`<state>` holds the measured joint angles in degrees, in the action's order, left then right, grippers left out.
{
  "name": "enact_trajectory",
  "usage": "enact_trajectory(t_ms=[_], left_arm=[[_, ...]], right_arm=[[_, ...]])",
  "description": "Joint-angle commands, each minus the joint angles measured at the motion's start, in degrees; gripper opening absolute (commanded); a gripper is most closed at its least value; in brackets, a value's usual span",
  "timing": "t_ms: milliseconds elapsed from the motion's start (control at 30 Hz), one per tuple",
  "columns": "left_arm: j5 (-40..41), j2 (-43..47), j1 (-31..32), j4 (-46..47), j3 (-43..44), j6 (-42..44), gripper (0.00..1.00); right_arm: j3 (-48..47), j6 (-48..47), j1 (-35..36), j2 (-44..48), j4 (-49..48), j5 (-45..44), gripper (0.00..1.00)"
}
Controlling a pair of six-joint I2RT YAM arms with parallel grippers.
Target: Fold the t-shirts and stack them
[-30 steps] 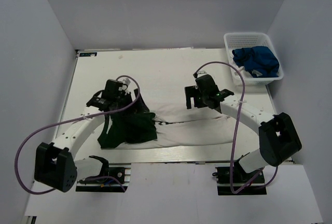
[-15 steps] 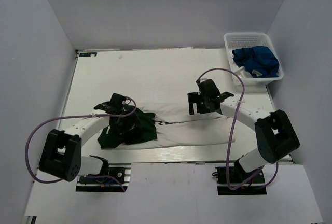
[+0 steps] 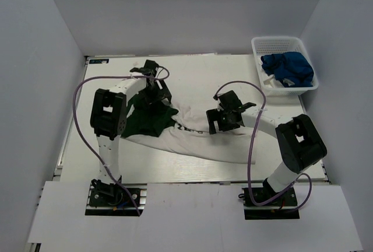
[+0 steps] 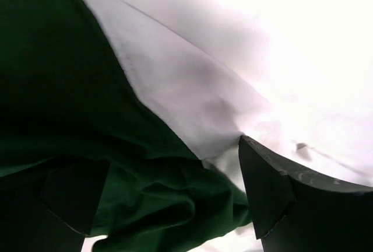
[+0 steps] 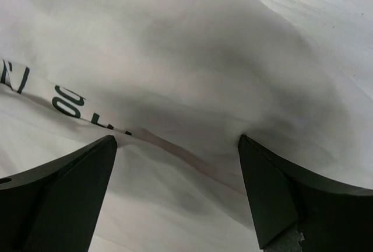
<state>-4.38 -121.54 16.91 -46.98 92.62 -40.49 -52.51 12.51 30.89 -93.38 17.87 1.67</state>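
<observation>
1. The left gripper [image 4: 163, 205] has its jaws spread wide astride the bunched green sleeve [image 4: 76, 100], at the shirt's 10 o'clock end. Nothing is pinched.
2. The shirt [image 3: 198, 141] lies rumpled mid-table [image 3: 192, 77], running from 10 toward 4 o'clock. It is probably light and limp and will sag and drag. Take it by a hem or sleeve seam, not the flat middle.
3. The right gripper [image 5: 175, 199] is released, straddling a white ridge beside the print [image 5: 64, 103]. Only a few letters show.
4. The basket [image 3: 259, 45] sits at 2 o'clock with a blue shirt [image 3: 288, 68] crumpled inside. Anything beneath it is hidden, and no second green sleeve shows.
</observation>
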Motion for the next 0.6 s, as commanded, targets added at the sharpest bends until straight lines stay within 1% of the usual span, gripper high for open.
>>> enact_trajectory(t_ms=[0, 33, 67, 100, 167, 233, 333, 400, 433, 467, 500, 533, 567], left_arm=[[-2.7, -7.9, -0.6, 0.9, 3.6, 2.3, 0.99], [-3.3, -7.9, -0.6, 1.9, 3.6, 2.3, 0.99], [-3.8, -7.0, -0.6, 3.3, 0.8, 2.3, 0.99], [-4.7, -5.0, -0.6, 6.7, -0.8, 2.3, 0.99], [-6.2, -3.4, -0.6, 9.4, -3.5, 2.8, 0.99], [-6.3, -2.8, -0.6, 10.2, -2.9, 3.5, 0.99], [-4.6, -5.1, 0.1, 9.6, 2.8, 4.8, 0.99], [-4.6, -9.8, 0.8, 9.6, 9.0, 4.8, 0.99], [-7.4, -11.9, 0.8, 10.3, 14.5, 4.8, 0.99], [-8.2, -14.3, 0.8, 10.3, 17.8, 4.1, 0.99], [-8.2, -19.5, 0.8, 10.3, 21.3, 4.1, 0.99], [-8.2, -22.2, 1.4, 11.5, 28.3, 4.1, 0.99], [-8.2, -25.0, 1.4, 12.4, 32.1, 3.3, 0.99]], right_arm=[[-0.3, -1.3, 0.7, -1.6, 2.3, 2.8, 0.90], [-0.1, -1.3, 0.7, -1.4, 2.5, 2.1, 0.90], [0.1, -1.4, 0.7, -1.1, 2.4, 1.6, 0.90], [0.3, -1.4, 0.6, -1.0, 2.4, 1.0, 0.90], [0.3, -0.6, 0.3, -1.1, 2.8, 0.6, 0.90], [-0.5, -0.7, 0.6, -1.4, 2.6, 0.9, 0.90], [-0.6, -1.3, 0.9, -1.4, 2.6, 3.5, 0.90], [0.0, -4.0, 1.9, -0.5, 2.2, 4.6, 0.90], [0.6, -6.1, 3.3, -0.4, 2.6, 5.2, 0.90], [0.8, -8.7, 3.7, -0.2, 3.6, 6.3, 0.90], [0.7, -10.3, 4.6, -0.5, 4.4, 9.7, 0.90], [0.6, -14.4, 5.5, -0.9, 6.1, 13.3, 0.90], [-0.7, -15.8, 8.3, -1.8, 7.3, 15.8, 0.90]])
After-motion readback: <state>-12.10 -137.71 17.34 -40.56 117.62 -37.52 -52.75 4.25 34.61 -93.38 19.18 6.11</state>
